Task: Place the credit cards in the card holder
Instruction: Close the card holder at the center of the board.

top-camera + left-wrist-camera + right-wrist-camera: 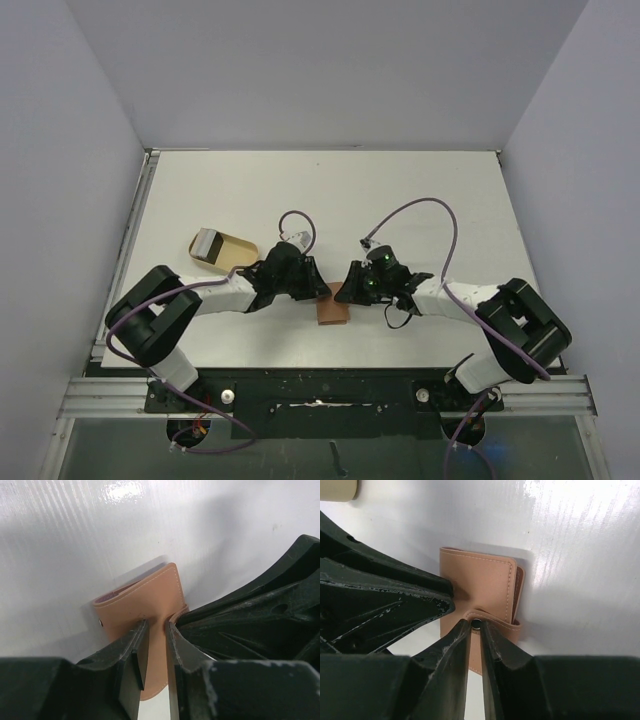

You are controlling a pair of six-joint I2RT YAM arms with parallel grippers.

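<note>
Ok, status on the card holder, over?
Left pincer pressing on card holder. Right pincer at its snap tab, grip unclear. Tan case well aside.

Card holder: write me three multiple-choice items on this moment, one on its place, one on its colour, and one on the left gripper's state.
1. Where does the card holder lie?
A. Between the left gripper and the right gripper
B. In the far right corner
C. Behind the arm bases

2. What colour is the card holder?
A. Blue
B. Black
C. Brown

3. What is the left gripper doing?
A. Hanging wide open
B. Pressing on the card holder
C. Holding a blue card

Answers:
1 A: the top view shows it between the two meeting grippers.
2 C: both wrist views show brown stitched leather.
3 B: the left wrist view shows its nearly closed jaws against the leather.
</note>
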